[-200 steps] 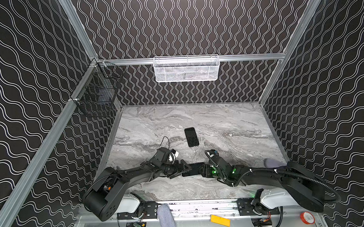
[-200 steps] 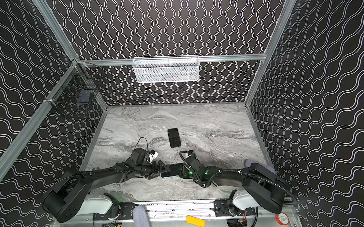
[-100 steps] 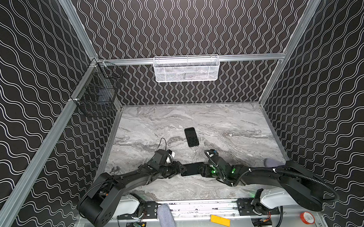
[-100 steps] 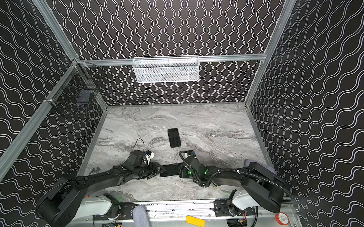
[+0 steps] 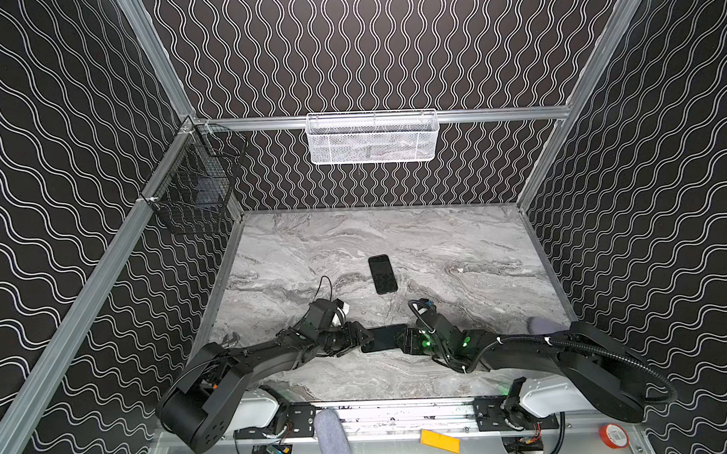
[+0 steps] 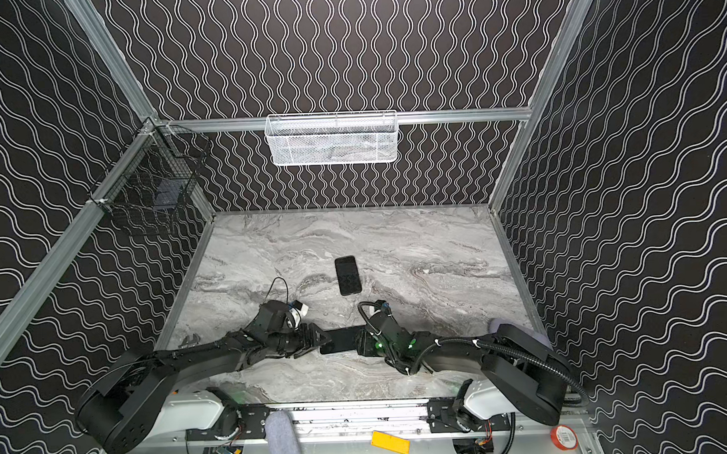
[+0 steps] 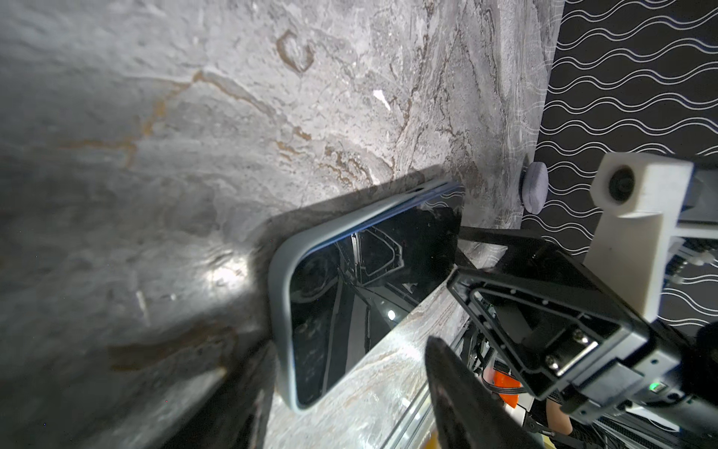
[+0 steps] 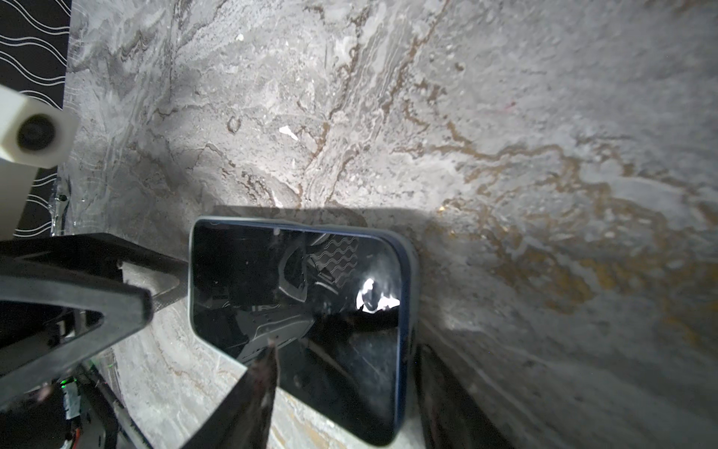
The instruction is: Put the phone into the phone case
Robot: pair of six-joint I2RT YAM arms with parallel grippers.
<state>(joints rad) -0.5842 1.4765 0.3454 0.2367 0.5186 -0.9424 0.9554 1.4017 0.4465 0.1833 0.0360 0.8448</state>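
Near the table's front edge the phone (image 5: 383,338) (image 6: 343,339) lies flat, screen up, between my two grippers. The left wrist view shows its glossy black screen (image 7: 369,280) with a thin blue edge, lying inside the grey rim of the phone case (image 7: 279,295). My left gripper (image 5: 368,340) (image 7: 345,373) is open at the left end. One finger is against the case rim and the other stands clear of it. My right gripper (image 5: 401,341) (image 8: 347,350) is part open at the right end of the phone (image 8: 303,295), with a finger along each long edge.
A second dark, phone-shaped slab (image 5: 382,274) lies flat further back at mid-table. A white mesh basket (image 5: 373,138) hangs on the back wall and a black wire basket (image 5: 194,192) on the left wall. The front rail (image 5: 401,411) runs close behind both arms.
My left gripper has drawn back a little to the left at the phone's left end and its jaws have narrowed. The right gripper and the phone have stayed put.
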